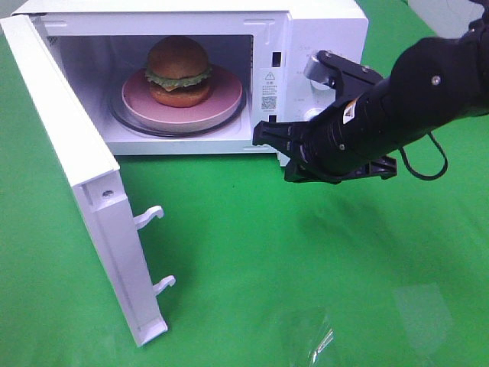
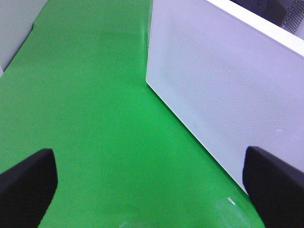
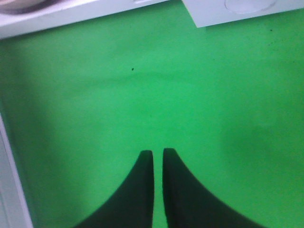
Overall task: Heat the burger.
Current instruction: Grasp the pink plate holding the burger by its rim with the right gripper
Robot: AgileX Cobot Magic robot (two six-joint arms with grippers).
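The burger [image 1: 179, 70] is being shown, in the exterior high view, inside the open microwave [image 1: 321, 30], centred on a pink plate [image 1: 229, 103]. It is being judged light, soft and loosely stacked, so it is better taken by the plate's rim than by the buns. It is standing upright with its stack axis vertical; being round, it is pointing no particular way. The right gripper [image 1: 263, 138] is being held just outside the microwave's opening.

In the left wrist view, the left gripper [image 2: 149, 156] is being shown spread wide and empty, beside the microwave's door [image 2: 228, 95].

In the right wrist view, the right jaws are being shown almost together, with nothing between them.
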